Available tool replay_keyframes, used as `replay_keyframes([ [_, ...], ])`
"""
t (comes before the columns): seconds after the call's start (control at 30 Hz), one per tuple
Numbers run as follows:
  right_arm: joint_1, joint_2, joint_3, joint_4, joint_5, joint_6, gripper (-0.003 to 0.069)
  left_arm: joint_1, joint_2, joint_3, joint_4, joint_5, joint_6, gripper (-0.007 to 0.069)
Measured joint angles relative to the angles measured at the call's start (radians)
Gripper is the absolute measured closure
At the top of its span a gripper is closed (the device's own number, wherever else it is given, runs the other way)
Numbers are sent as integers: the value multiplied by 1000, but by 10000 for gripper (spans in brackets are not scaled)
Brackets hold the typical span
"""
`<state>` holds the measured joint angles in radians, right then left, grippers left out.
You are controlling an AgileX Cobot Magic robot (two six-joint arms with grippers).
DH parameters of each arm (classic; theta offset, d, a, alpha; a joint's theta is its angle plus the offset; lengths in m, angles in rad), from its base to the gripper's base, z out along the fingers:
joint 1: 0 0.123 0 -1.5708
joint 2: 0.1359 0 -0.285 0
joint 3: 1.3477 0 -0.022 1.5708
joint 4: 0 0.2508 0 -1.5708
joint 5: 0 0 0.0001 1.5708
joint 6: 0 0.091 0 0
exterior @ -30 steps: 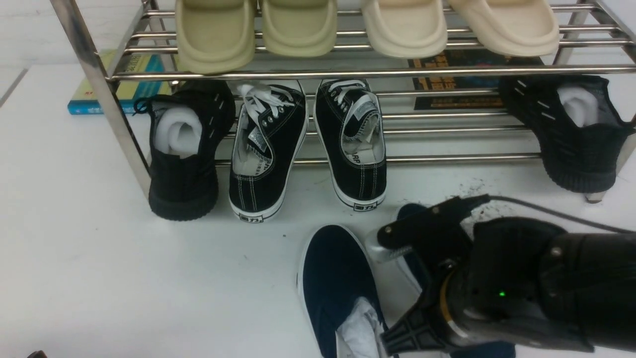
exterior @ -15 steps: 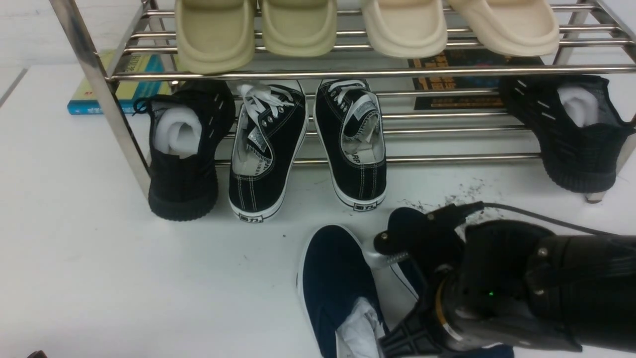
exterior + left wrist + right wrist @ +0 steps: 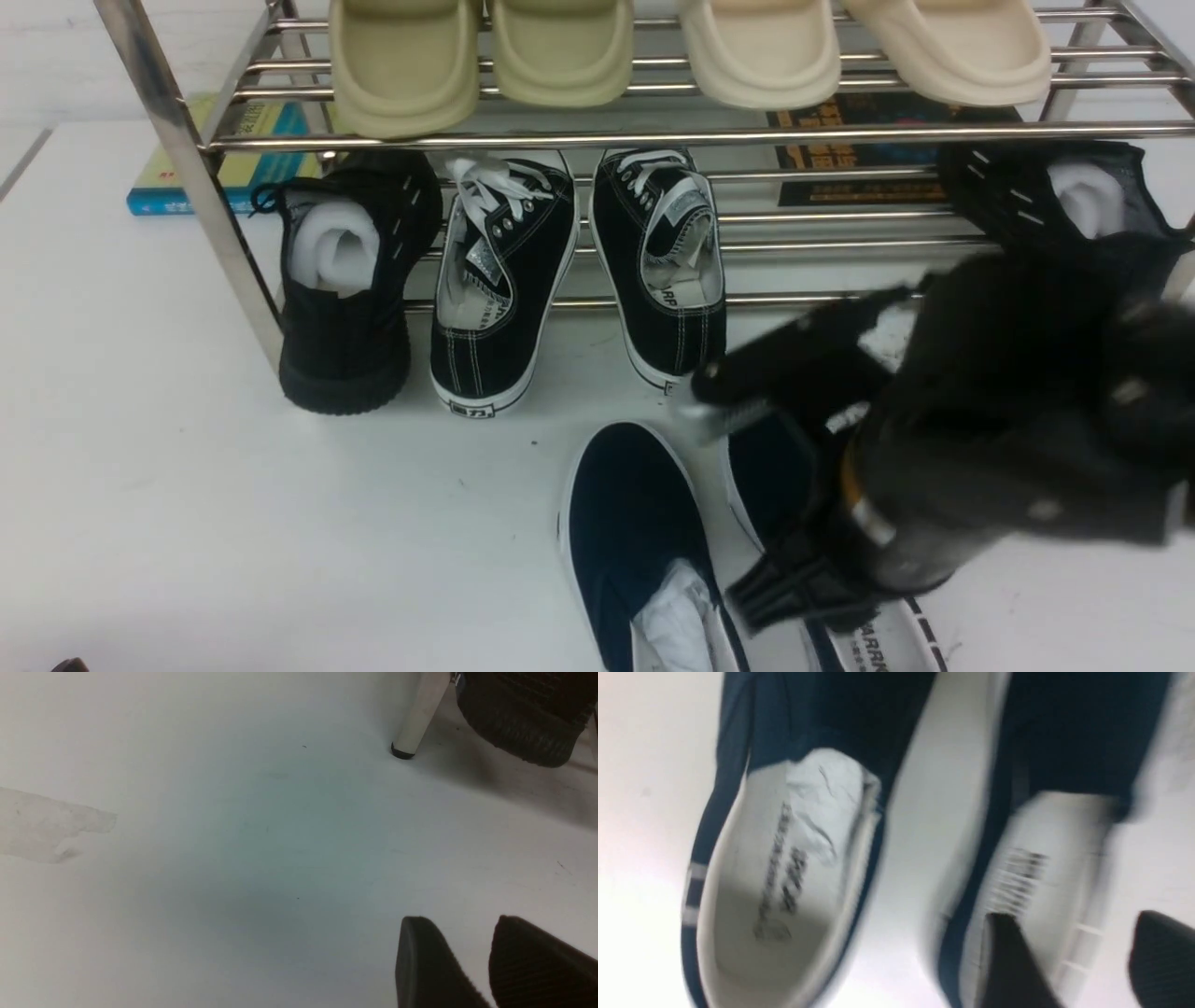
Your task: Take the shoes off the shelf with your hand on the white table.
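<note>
Closest to me, the navy shoes (image 3: 625, 504) sit side by side on the white tabletop (image 3: 187, 467), off the shelf (image 3: 177, 140) and just in front of it. Their heels are toward me and their toes point at the shelf, so each long axis runs near to far, with the toes leaning a little to my left. A strip of bare tabletop shows between them. White paper (image 3: 677, 616) fills the left shoe, and the right one shows printed lettering on its lining. My right hand (image 3: 1073, 933) hangs blurred over the right shoe with its fingers (image 3: 1008, 961) spread wide, released, gripping nothing. My left hand (image 3: 460, 933) is low over bare tabletop to the left, its fingertips slightly apart and empty. Farther back, the lower tier holds black lace-up sneakers (image 3: 504, 280) between two black knit shoes (image 3: 345, 299), one at each end, heels hanging over the front bar. Beige slippers (image 3: 560, 47) line the top tier. Behind the shelf lie a blue and yellow book (image 3: 233, 159) and a dark magazine (image 3: 859, 149).
</note>
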<state>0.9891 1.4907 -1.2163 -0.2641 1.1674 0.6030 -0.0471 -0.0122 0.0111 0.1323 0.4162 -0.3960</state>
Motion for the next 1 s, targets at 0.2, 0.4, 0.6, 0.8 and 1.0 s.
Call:
replay_keyframes([
  [0.2,0,-202,-98,-62,51,-174,650,0,0,0,0,0,0,383],
  [0.4,0,-504,-47,-83,72,-195,674,0,0,0,0,0,0,383],
  [0.6,0,-859,285,-94,-225,-129,674,0,0,0,0,0,0,383],
  [0.8,0,-1038,671,-91,-753,-54,673,0,0,0,0,0,0,383],
  [1.0,0,-1040,749,-96,-939,-43,672,0,0,0,0,0,0,383],
])
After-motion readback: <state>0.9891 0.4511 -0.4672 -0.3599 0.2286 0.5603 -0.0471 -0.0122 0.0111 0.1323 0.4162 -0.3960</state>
